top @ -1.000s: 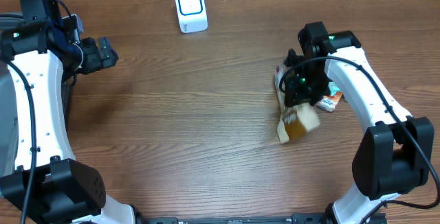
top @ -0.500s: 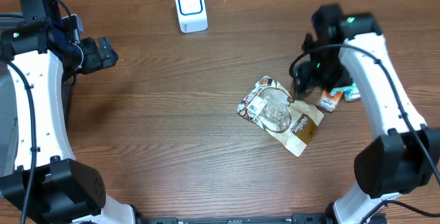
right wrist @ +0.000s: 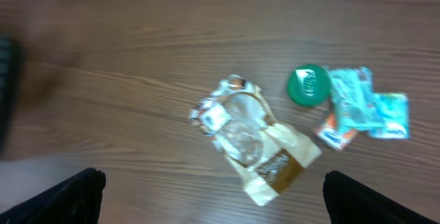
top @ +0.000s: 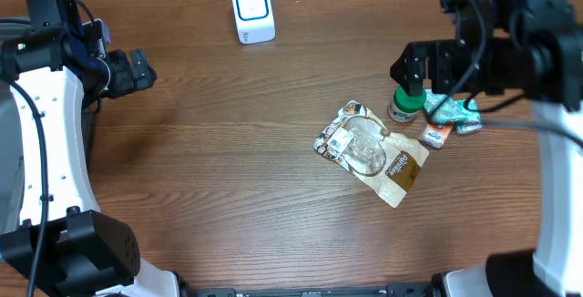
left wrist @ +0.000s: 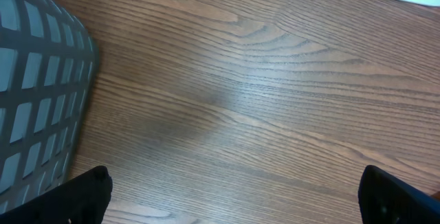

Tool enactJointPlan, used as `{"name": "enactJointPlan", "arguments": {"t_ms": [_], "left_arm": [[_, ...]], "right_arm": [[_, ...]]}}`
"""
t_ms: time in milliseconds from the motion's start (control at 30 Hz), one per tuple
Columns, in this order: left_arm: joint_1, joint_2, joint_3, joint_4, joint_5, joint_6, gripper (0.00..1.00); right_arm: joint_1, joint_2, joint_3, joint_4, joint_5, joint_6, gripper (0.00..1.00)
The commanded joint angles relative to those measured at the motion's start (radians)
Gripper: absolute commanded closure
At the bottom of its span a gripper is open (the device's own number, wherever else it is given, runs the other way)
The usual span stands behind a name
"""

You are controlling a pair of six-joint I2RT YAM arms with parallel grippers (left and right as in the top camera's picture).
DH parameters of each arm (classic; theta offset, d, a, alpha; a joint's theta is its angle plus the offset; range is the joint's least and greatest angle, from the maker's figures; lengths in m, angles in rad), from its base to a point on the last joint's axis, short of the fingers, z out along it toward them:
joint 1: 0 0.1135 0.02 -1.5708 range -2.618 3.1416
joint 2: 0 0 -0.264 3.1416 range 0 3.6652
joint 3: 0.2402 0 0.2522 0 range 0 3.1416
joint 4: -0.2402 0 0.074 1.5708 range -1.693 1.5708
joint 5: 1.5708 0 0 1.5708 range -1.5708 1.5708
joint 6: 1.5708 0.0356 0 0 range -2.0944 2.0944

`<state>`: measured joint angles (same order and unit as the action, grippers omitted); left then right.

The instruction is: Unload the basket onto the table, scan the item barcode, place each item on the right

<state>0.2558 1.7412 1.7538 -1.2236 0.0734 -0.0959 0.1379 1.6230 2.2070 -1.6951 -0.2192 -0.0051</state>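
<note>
Nearest the robot lies the snack pouch (top: 372, 153), the item of the task; it rests flat on the wooden table (top: 228, 179), well on the near side of the scanner (top: 252, 10) and off to the scanner's right, its clear window facing up and its brown end toward the robot; no gripper touches it.

A little farther out, and farther right of the scanner than the pouch, lies an orange-and-white packet (top: 437, 136); beyond that stand a green-capped bottle (top: 406, 104) and a teal packet (top: 453, 110), all three still nearer the robot than the scanner is.

The right gripper (right wrist: 213, 189) hangs high above this cluster, to the scanner's right; its fingers are spread wide with nothing between them; its wrist camera, blurred, looks down on the pouch, the green cap and the packets together.

The left gripper (left wrist: 234, 186) sits on the scanner's left and slightly on its near side, over bare wood; its two fingertips stand far apart at the lower corners of its own view, holding nothing; a grey mesh basket (left wrist: 34, 86) lies farther left of the scanner again.

Farthest of all is the scanner itself, white with a blue-outlined face, standing close to the table's far edge; one white corner of it shows at the upper right of the left wrist view.
</note>
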Motion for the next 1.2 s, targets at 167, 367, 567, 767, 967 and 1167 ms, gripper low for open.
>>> {"name": "enactJointPlan", "arguments": {"t_ms": [167,367,567,767,967,1167], "left_arm": [[-0.002,0.004,-0.002,0.002,-0.003,0.022,0.01],[-0.002,0.004,-0.002,0.002,-0.003,0.022,0.01],[-0.002,0.004,-0.002,0.002,-0.003,0.022,0.0],[-0.002,0.004,-0.002,0.002,-0.003,0.022,0.0],[-0.002,0.004,-0.002,0.002,-0.003,0.022,0.0],[-0.002,0.004,-0.002,0.002,-0.003,0.022,0.01]], "right_arm": [[-0.003,-0.042,0.021,0.002,-0.128,0.015,0.0],[-0.003,-0.058,0.02,0.002,-0.142,0.043,0.0],[-0.005,-0.086,0.018,0.061,-0.128,0.027,0.0],[-0.005,-0.199,-0.058,0.264,-0.069,0.027,0.0],[-0.005,-0.389,-0.314,0.471,0.046,0.027,0.0],[-0.029,-0.623,-0.705,0.786,0.138,0.028,0.0]]}}
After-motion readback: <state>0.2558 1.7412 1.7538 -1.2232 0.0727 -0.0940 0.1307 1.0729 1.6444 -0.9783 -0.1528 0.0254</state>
